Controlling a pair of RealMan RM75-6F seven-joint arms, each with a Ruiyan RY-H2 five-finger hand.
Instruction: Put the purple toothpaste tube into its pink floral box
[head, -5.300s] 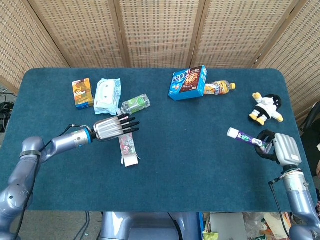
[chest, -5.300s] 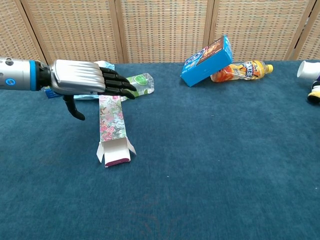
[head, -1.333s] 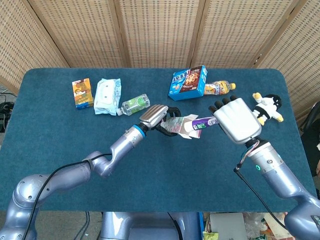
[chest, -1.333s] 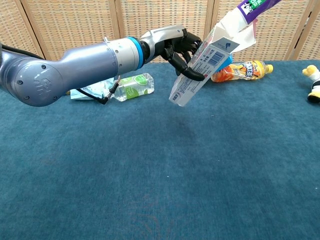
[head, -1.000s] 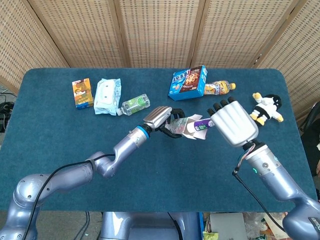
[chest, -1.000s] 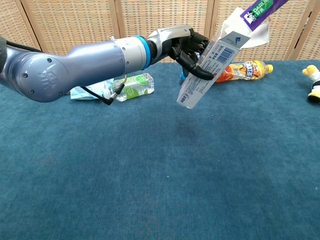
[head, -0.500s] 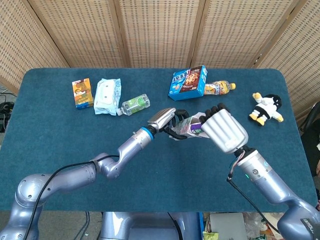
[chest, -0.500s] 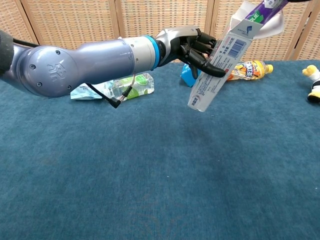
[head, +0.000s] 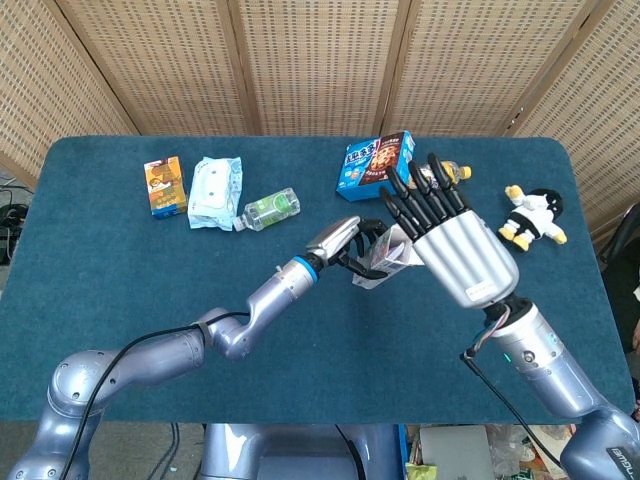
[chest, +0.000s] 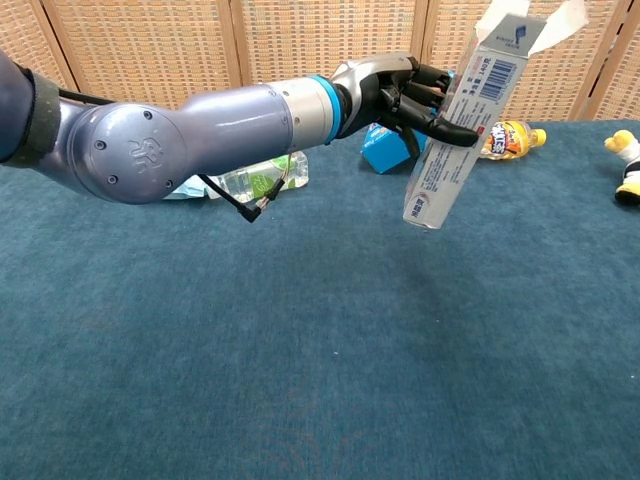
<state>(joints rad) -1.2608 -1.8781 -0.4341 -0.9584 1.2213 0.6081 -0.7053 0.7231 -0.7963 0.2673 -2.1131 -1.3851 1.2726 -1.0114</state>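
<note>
Two arms meet above the middle of the blue table (head: 120, 250). The left hand (head: 340, 245) has its dark fingers wrapped around the pink floral box (chest: 462, 125), gripping it in mid-air; the chest view shows the box nearly upright, tilted a little, its flaps open at the top and its barcoded side facing the camera. The right hand (head: 450, 240) hovers just above and beside the open end, fingers straight, spread apart and holding nothing. The purple toothpaste tube is inside the box; the head camera sees into the opening, beside the right hand.

Along the far edge stands a blue snack box (head: 375, 165), with an orange drink bottle (chest: 505, 138) lying just beside it. Near the right edge lies a black and white plush toy (head: 530, 217). On the far left lie a pale blue wipes pack (head: 213, 192), a clear bottle with a green label (head: 268, 209) and a small orange carton (head: 164, 186).
</note>
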